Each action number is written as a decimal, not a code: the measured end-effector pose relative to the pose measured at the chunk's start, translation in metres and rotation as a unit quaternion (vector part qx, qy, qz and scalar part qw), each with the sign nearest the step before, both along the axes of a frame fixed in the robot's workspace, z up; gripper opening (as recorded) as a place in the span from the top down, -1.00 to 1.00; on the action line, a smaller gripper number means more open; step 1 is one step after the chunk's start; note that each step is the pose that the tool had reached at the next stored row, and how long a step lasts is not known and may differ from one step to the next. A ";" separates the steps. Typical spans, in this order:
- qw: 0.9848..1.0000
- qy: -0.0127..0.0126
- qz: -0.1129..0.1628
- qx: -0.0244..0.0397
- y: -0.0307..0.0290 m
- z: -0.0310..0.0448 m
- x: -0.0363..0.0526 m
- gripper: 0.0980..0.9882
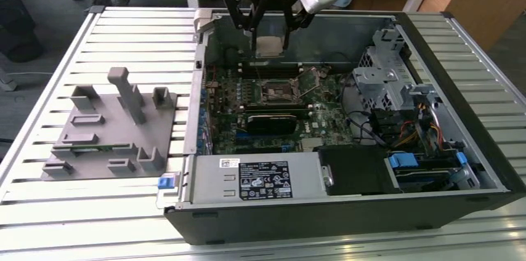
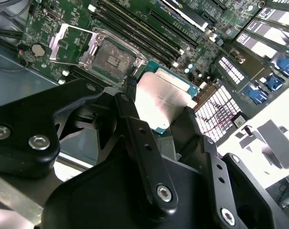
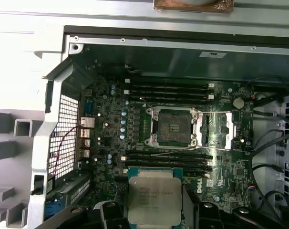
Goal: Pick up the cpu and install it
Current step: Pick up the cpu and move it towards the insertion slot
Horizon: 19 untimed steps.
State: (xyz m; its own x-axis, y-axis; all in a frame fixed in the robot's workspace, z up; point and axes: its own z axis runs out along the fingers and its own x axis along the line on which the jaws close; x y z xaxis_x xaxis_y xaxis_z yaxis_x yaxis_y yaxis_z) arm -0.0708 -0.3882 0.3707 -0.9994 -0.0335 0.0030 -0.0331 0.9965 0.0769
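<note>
Gripper [image 2: 161,102] clamped on cpu [image 3: 153,202], raised off board [image 3: 106,125] near open socket [image 3: 173,126]; lid [image 3: 216,131] swung aside of socket; slots [image 3: 168,90] flanking socket; fixture [image 1: 111,132] well apart from socket, outside case [image 1: 345,218].

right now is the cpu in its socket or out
Out. The socket lies empty, cover plate swung open; the cpu is clamped in the jaws.

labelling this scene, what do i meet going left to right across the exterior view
grey plastic fixture plate with upright blocks → empty square metal-framed processor socket → silver metal drive cage
</note>
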 end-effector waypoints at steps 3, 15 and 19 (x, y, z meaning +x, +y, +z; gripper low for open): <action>1.000 0.000 0.000 0.000 0.0000 0.0000 0.0023 0.00; 1.000 0.000 0.000 0.000 0.0000 -0.0001 0.0130 0.00; 1.000 0.000 0.000 0.000 0.0000 -0.0002 0.0151 0.00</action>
